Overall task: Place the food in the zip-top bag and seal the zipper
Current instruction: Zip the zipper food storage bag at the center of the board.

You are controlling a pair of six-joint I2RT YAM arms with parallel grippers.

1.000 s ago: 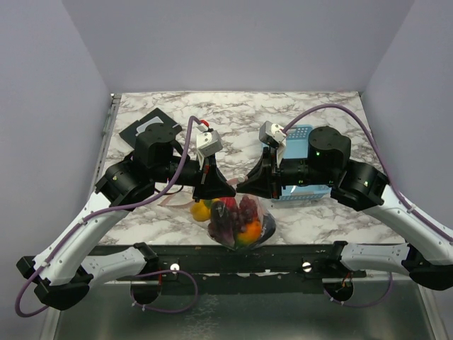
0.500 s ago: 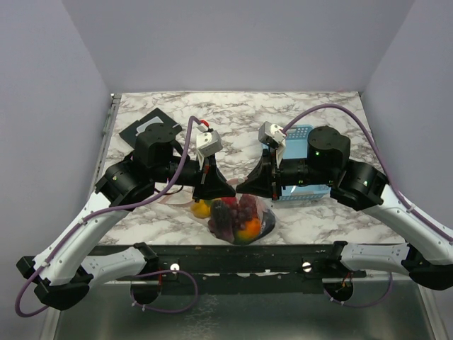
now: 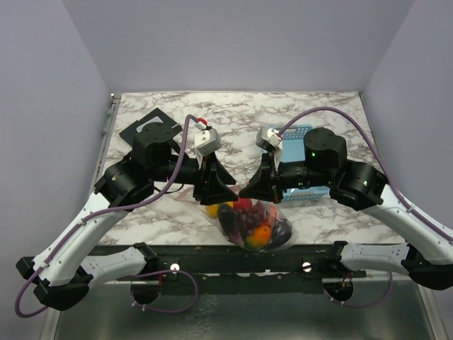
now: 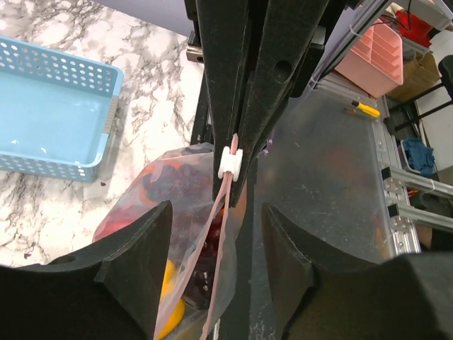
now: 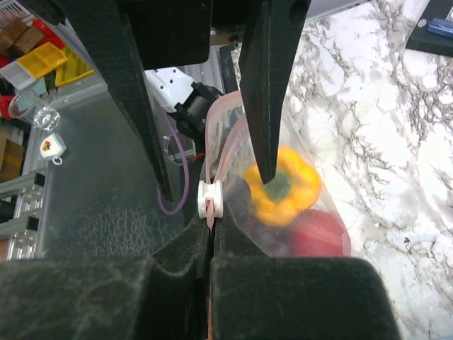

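Note:
The clear zip-top bag [image 3: 256, 225] hangs near the table's front edge, filled with the food: dark grapes [image 3: 244, 218], an orange piece [image 3: 262, 234], a yellow pepper [image 5: 283, 185] and a red tomato [image 5: 320, 234]. My right gripper [image 5: 212, 230] is shut on the pinkish zipper [image 5: 225, 152], just behind its white slider [image 5: 211, 198]. My left gripper [image 4: 217, 207] stands open astride the same zipper [image 4: 221, 219], with its fingers [image 4: 138, 265] apart from the plastic. In the top view the left gripper [image 3: 214, 193] and right gripper [image 3: 249, 193] face each other above the bag.
A light-blue slotted basket [image 3: 301, 134] sits under the right arm, also visible as the basket [image 4: 49, 120] in the left wrist view. A black flat object [image 3: 145, 126] lies at the back left. The metal frame [image 3: 233, 255] runs just below the bag.
My left gripper has opened and let go of the zipper strip. The bag has swung a little right and lower, hanging from the right gripper alone.

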